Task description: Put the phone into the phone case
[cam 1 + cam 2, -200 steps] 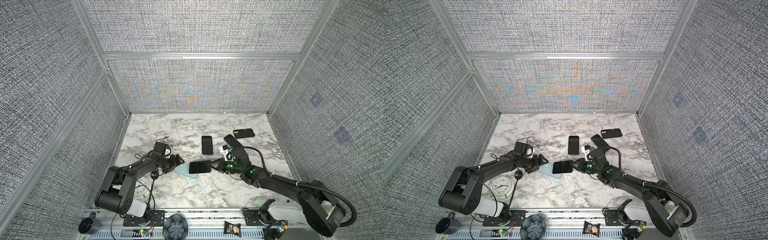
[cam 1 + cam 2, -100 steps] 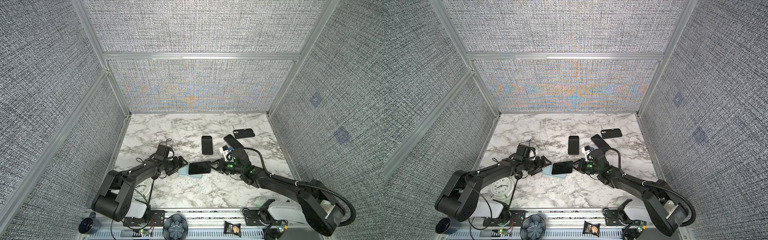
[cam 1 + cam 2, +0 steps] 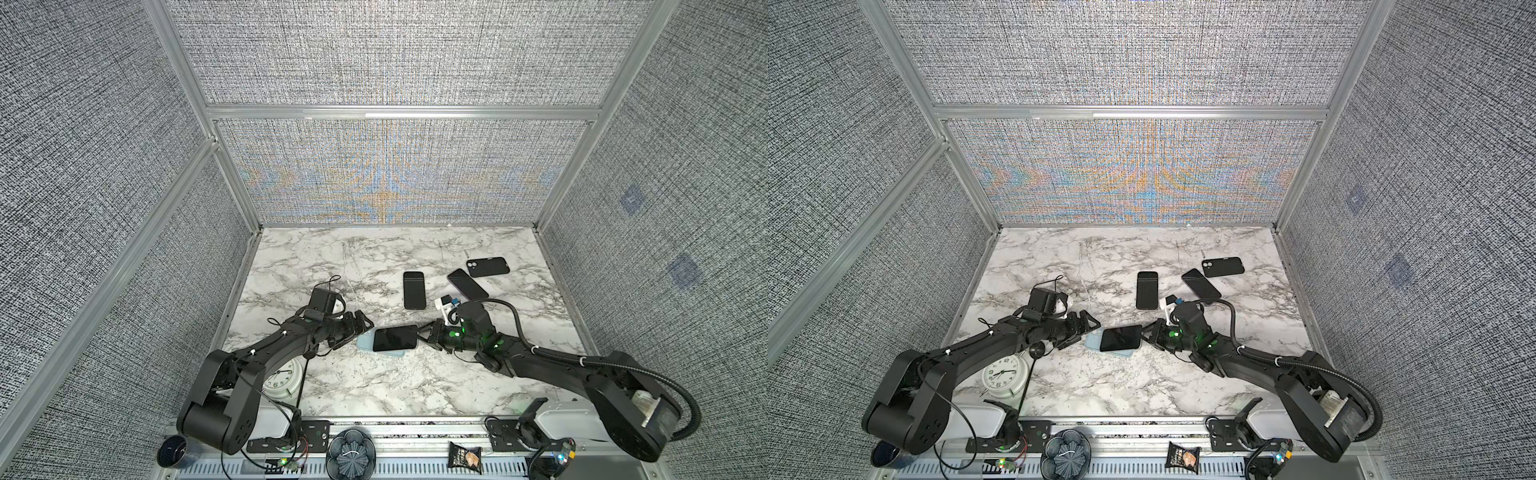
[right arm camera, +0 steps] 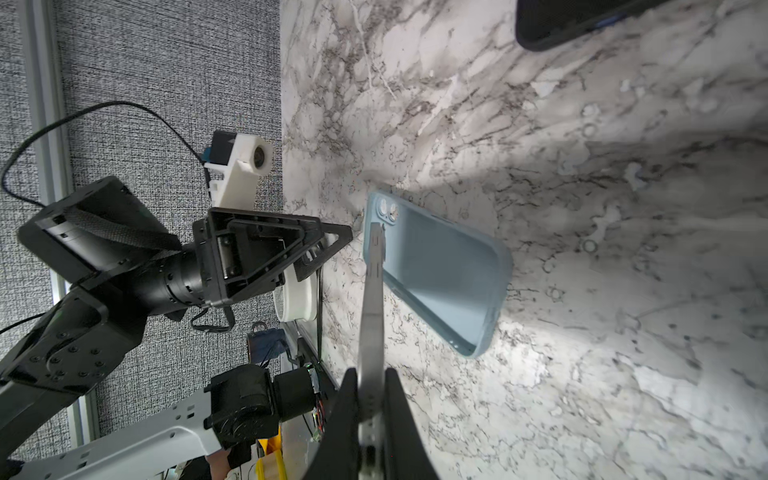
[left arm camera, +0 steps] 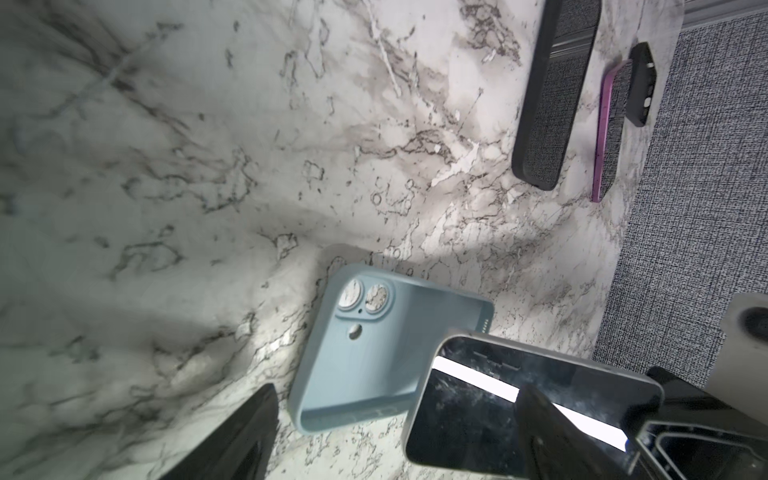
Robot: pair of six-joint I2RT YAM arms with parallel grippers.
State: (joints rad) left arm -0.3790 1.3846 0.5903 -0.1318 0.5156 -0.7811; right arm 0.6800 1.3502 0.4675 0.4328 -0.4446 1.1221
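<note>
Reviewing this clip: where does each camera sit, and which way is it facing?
Top views: high above the front edge, looking down at the marble table; left arm and right arm show whole.
Left wrist: on the left arm, looking past the open left gripper at the blue case; both fingers show.
Right wrist: on the right arm, facing the left arm; right gripper clamps the phone edge-on.
Shared: both wrist views show blue case and phone.
</note>
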